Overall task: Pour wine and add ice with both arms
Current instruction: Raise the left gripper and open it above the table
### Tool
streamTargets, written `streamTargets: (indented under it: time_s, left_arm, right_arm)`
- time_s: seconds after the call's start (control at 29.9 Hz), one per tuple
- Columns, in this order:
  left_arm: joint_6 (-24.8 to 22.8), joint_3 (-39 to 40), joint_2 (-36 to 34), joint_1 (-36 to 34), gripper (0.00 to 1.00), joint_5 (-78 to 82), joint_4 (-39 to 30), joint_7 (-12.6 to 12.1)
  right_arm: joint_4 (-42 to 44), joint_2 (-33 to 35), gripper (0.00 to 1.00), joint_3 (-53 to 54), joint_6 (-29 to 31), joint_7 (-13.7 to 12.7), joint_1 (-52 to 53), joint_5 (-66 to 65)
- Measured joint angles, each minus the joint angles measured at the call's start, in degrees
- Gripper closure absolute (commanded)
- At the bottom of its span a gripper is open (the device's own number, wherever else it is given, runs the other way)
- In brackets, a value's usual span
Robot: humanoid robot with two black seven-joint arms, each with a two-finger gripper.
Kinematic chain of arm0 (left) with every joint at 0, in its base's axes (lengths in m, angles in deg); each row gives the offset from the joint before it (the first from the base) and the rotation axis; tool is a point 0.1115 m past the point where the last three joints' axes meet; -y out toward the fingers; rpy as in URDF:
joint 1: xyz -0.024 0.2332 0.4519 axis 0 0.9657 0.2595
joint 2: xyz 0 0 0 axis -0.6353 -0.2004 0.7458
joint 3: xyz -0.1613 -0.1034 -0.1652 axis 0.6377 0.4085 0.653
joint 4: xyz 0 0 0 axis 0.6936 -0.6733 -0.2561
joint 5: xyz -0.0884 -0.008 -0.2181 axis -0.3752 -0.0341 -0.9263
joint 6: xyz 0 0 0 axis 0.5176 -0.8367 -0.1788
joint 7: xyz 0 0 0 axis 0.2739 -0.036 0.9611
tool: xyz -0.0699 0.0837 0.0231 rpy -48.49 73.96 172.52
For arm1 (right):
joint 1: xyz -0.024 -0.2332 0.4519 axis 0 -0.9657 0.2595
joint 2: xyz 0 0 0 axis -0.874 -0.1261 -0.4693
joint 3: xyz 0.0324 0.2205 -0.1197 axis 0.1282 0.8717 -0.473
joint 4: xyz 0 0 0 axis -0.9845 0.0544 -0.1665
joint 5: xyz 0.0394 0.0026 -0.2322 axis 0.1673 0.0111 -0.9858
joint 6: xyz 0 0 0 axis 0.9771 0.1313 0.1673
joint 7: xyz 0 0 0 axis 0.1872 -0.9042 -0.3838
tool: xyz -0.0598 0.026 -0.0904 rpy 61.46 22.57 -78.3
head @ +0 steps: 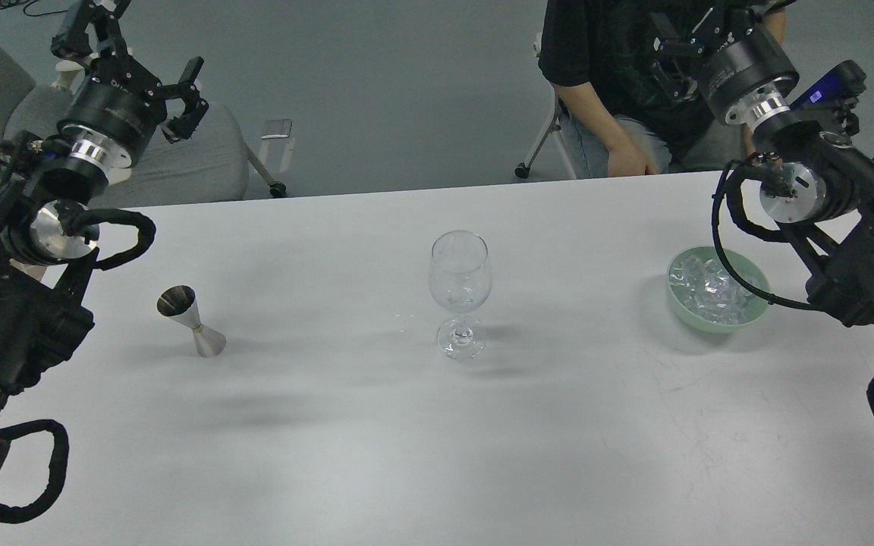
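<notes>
White table (376, 455) (faintly scuffed), grey floor (407, 91) beyond.

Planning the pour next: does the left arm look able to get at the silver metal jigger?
Probably yes: the silver metal jigger stands alone on the white table, nothing between it and the raised left tool.

A single head view looks forward and down over the white surface (437, 455), fairly near, centred on the wine glass (460, 292), arms entering either side.
</notes>
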Motion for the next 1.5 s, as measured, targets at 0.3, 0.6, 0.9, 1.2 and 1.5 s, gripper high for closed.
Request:
streamTargets:
  time_s: [0.3, 0.6, 0.9, 1.2, 1.5]
  left_arm:
    - [-1.36, 0.62, 0.39, 0.51, 0.02, -1.56, -0.37, 0.28]
    - [-0.19, -0.01, 2.59, -0.24, 0.02, -2.23, -0.05, 0.16]
    - [-0.28, -0.02, 3.6, -0.03, 0.02, -2.23, -0.95, -0.18]
    - [2.44, 0.33, 2.91, -0.28, 0.02, -2.68, -1.19, 0.28]
    - [1.06, 0.45, 0.52, -0.09, 0.02, -2.87, -1.2, -0.15]
  right_arm:
    - [0.69, -0.72, 0.0, 0.42, -0.43, 0.0, 0.08, 0.22]
    - [0.52, -3.16, 0.0, 0.17, -0.77, 0.0, 0.5, 0.17]
    - [0.26, -2.15, 0.0, 0.03, -0.33, 0.0, 0.19, 0.16]
    - [0.78, -1.99, 0.0, -0.16, 0.95, -0.72, 1.38, 0.23]
    - [1.56, -2.31, 0.0, -0.25, 0.87, -1.09, 2.21, 0.26]
